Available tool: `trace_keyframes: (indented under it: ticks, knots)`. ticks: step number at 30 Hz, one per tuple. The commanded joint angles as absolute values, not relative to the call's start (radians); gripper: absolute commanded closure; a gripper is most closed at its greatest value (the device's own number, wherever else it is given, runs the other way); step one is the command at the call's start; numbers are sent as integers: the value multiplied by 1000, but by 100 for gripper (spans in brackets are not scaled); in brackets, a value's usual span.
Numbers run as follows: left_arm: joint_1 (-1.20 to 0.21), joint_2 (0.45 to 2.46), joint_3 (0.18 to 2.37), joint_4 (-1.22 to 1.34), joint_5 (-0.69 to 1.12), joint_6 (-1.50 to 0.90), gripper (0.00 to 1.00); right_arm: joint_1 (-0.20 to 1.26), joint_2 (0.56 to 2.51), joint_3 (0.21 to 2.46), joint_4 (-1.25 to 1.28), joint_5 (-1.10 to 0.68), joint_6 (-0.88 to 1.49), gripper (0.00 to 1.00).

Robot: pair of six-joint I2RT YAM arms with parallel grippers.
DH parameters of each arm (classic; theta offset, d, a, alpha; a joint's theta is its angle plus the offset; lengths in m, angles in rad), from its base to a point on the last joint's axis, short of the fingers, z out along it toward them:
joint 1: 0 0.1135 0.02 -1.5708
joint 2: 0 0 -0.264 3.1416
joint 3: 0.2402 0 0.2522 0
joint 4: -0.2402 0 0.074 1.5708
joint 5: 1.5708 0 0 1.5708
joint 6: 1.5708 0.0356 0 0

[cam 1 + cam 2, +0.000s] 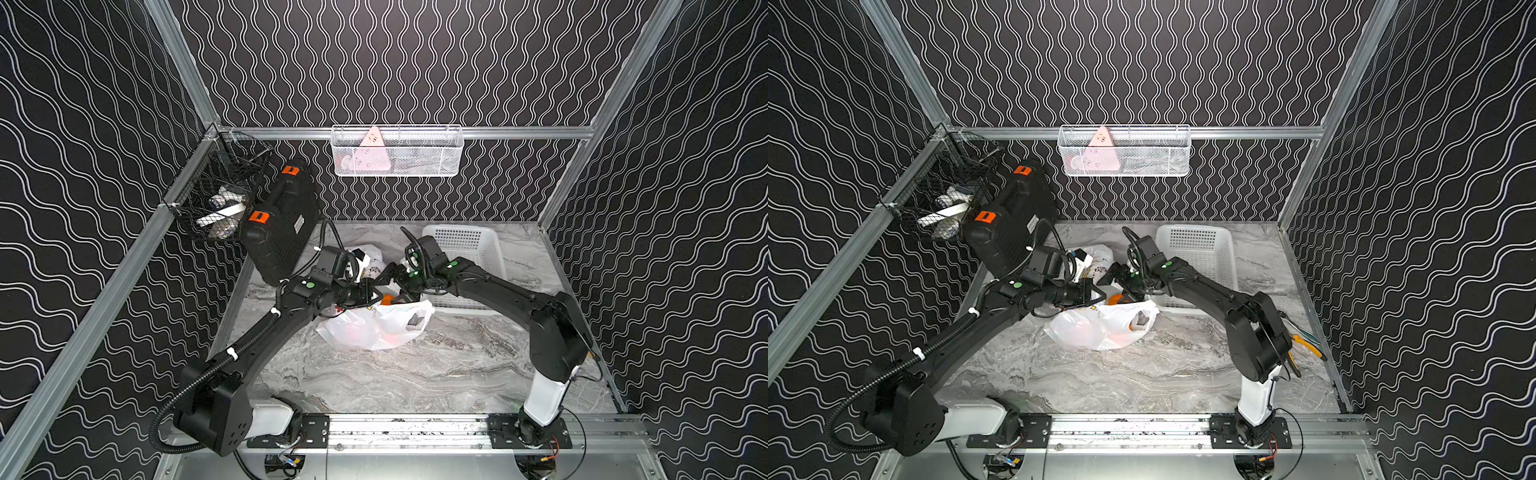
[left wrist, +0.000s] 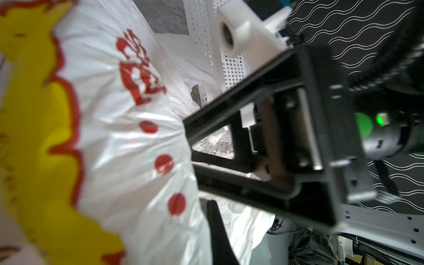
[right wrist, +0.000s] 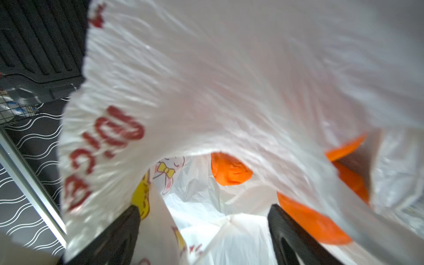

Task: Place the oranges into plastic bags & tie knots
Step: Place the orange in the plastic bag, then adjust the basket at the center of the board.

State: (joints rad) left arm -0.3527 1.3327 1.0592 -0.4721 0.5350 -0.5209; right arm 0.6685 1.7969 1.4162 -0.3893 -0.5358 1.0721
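Marble tabletop (image 1: 415, 374) holds plastic bag (image 1: 374, 328) half-hiding oranges (image 3: 229, 171); left claw (image 1: 374, 296) pinches it, right claw (image 3: 204, 213) spread.

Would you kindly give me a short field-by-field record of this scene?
plastic bag: lying on the table, next to the white basket, mouth open
oranges: inside the bag, count unclear
left gripper: shut, seemingly pinching the bag's rim
right gripper: open, at the bag's mouth
tying: not yet done
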Motion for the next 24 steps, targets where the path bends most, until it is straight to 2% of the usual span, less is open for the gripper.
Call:
trace_keyframes:
  ticks: [1,2,3,6,8,12,16,21,24]
  knots:
    - [-352,1338,1072,-487,520,-483,100,647,1716,1394,-542,-489,989,14]
    - [-351,1340,1073,-489,520,-480,100,637,1689,1379,-567,-482,977,15]
    - [-352,1342,1076,-493,520,-477,95,625,1651,1365,-593,-467,964,15]
    - [-353,1348,1092,-505,521,-463,60,586,1546,1337,-698,-401,916,15]
    - [-352,1348,1117,-520,516,-446,43,557,1490,1319,-761,-349,885,14]
    - [-352,1363,1226,-582,511,-397,25,496,1430,1273,-842,-346,828,17]
    - [-353,1392,1341,-652,464,-340,24,496,1419,1233,-857,-360,809,21]
    - [-367,1493,1425,-686,434,-241,37,466,1442,1141,-712,-286,801,29]
    - [-407,1571,1470,-668,454,-147,34,385,1468,1083,-641,-227,758,36]
